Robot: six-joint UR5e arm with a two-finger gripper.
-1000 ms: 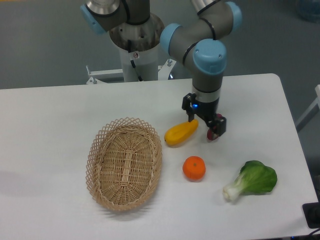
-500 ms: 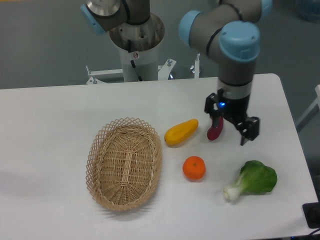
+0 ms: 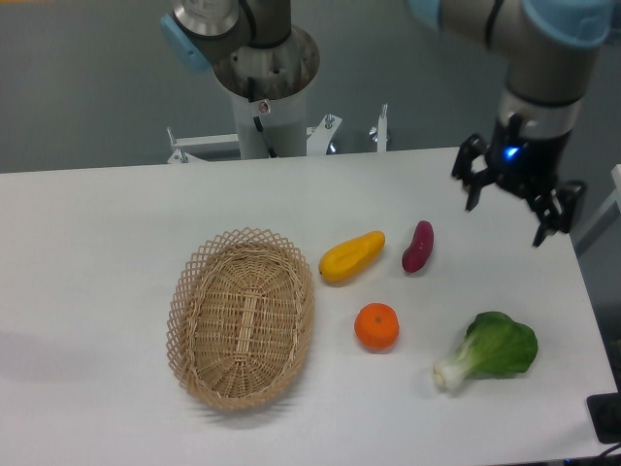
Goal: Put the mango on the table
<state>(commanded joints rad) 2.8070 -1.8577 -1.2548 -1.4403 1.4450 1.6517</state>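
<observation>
Nearest, toward the lower left of the frame, an oval wicker basket (image 3: 242, 318) lies on the white counter (image 3: 97, 233), with nothing seen inside it. At the lower right lies a leafy green vegetable (image 3: 490, 349), its pale stem end pointing toward the bottom of the frame. Between the two, a little above them in the picture, sits a round orange (image 3: 376, 326), apart from both.

Further back, near the centre of the frame, the mango (image 3: 351, 256) lies flat on the counter just beside the basket's upper right rim, not touching it; its tapered end points up and to the right. Just to the right of it lies a small purple sweet potato (image 3: 418, 247), tilted, close to the mango but apart from it.

Further still, at the upper right, the claw (image 3: 517, 207) hangs above the counter's right edge, its two fingers (image 3: 472, 186) spread wide and grasping nothing, well apart from the mango. A blue light shows on its wrist. At the top centre, beyond the counter's far edge, stands the arm's pale base column (image 3: 264, 83).
</observation>
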